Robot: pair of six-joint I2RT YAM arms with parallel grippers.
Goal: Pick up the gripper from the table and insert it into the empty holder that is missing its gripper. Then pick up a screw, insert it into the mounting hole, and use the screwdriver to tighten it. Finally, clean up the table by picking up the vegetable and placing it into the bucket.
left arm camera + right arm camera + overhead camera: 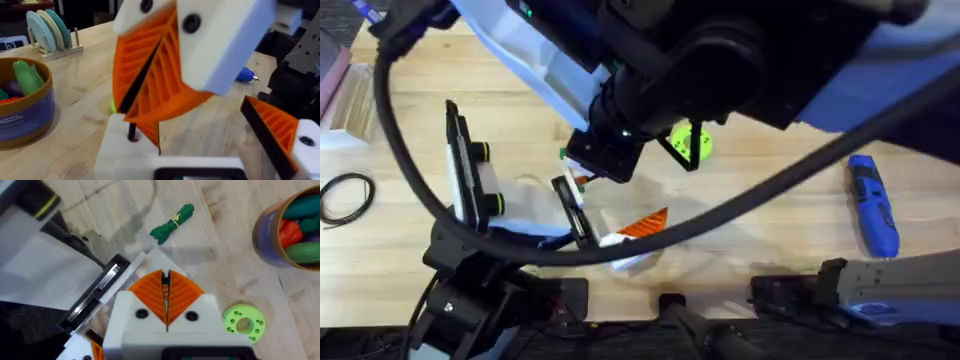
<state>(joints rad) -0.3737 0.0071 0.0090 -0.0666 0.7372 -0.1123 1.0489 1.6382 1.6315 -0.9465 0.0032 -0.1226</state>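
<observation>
Right tool (165, 297): its two orange pads are pressed together. From the left wrist view their lower tip sits at the white block (125, 150).
Left tool (200, 150): spread wide. One finger carries its orange pad and so does the other, the white block, so I take the mount to be filled.
Step in hand: putting the screw into the mounting hole, by my reading. I cannot tell whether it is fully home.
Risk, skewed entry: if the screw goes in tilted it may jam on the hole's edge or pop out.
Risk, early retreat: pulling away before it is seated could drop the screw onto the surface (410, 120) beneath the arms.
Risk, clash: the two arms work nose to nose, and a loose black cable loops across the middle of the surface, so a sideways push could knock the left arm off line.
Screwdriver (873, 205): lies by the right edge of the surface, untouched, well apart from both tools.
Vegetable (172, 224): lies on bare wood, not yet in the bucket (267, 240), which stands apart from it and already holds other toy pieces.
Green disc (243, 324): flat on the surface near the right tool. It could be nudged when the arm pulls away.
Writing: pale lettering runs along the bucket's wall in the left wrist view, too faint to read. I see no brand anywhere else.
</observation>
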